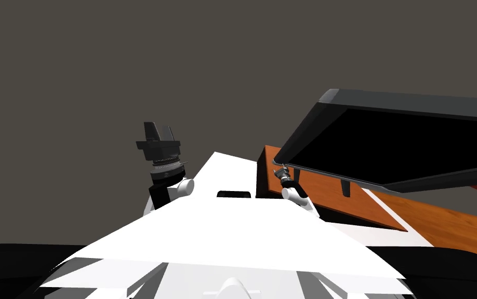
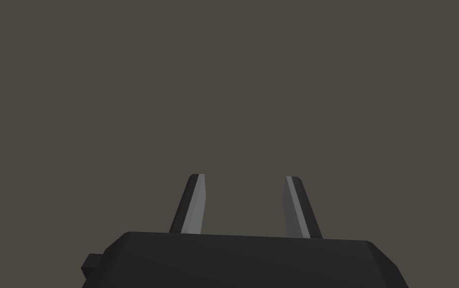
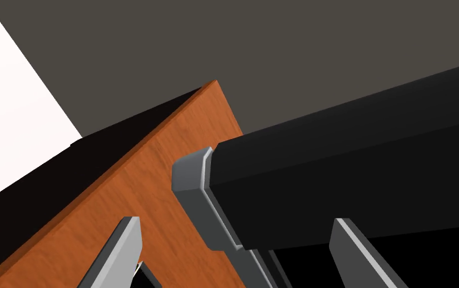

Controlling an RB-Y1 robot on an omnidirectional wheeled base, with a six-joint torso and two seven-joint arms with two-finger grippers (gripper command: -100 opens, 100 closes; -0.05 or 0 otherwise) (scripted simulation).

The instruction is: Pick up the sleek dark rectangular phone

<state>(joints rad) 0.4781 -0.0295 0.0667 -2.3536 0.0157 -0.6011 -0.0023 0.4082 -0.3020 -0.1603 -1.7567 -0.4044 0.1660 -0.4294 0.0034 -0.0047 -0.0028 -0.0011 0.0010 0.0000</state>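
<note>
Right end effector (image 3: pixel 236 221) released over wooden cabinet (image 3: pixel 138 190), dark phone (image 3: pixel 149 280) beside its finger, left end effector (image 2: pixel 244 177) released

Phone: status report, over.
Left pincer open, raised, empty. Right pincer open at wooden cabinet. Phone unconfirmed: dark sliver by one finger, cannot tell. Grey screen corner ahead between the fingers.

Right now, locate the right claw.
The right claw sits on my right in the head view, at the lower corner of the dark screen, over the wooden top.
</note>
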